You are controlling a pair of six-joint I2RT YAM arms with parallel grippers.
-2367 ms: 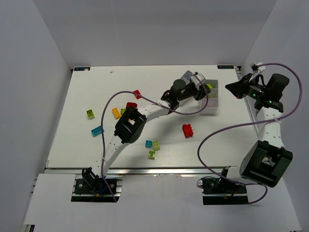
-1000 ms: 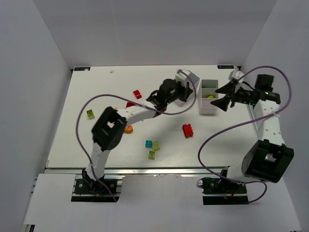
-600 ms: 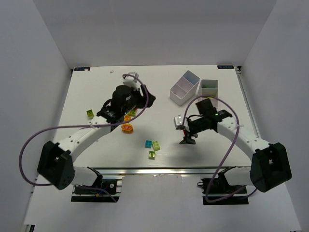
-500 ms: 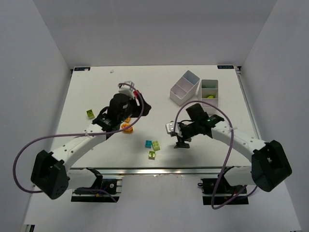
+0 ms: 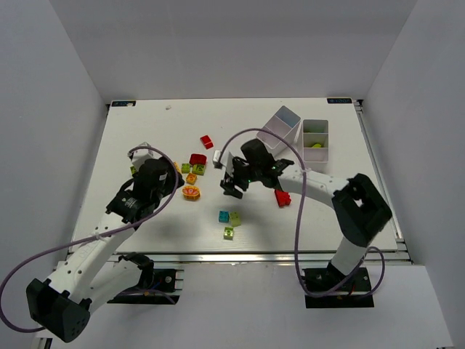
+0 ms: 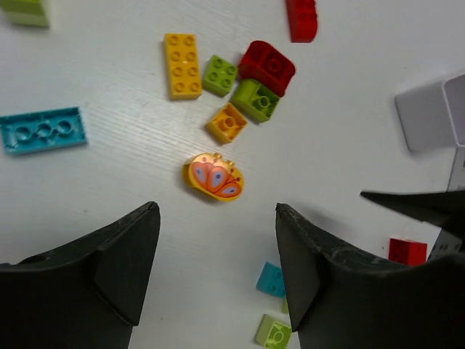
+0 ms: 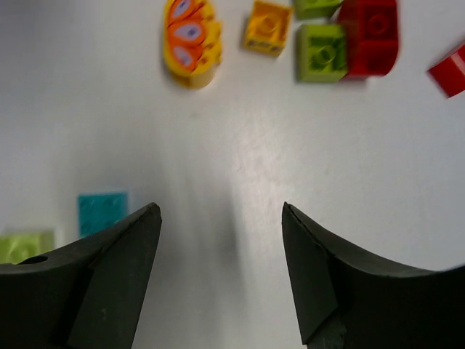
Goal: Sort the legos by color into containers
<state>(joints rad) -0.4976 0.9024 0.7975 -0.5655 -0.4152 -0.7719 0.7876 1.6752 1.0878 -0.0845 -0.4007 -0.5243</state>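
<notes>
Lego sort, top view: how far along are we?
Done: only one lime brick shows in the right container. The other container sits tilted, with no brick that I can make out inside.
In hand: nothing. The left gripper and right gripper are both open and empty.
Left: nearly everything, loose on the table, including a red brick, a cyan brick and the orange printed piece.

White flat table [image 5: 145, 123]: small studded plastic bricks [image 5: 197, 158] lie scattered around centre, one red brick [image 5: 282, 196] to their right. Two white divided plastic trays [image 5: 314, 163] at far right.
</notes>
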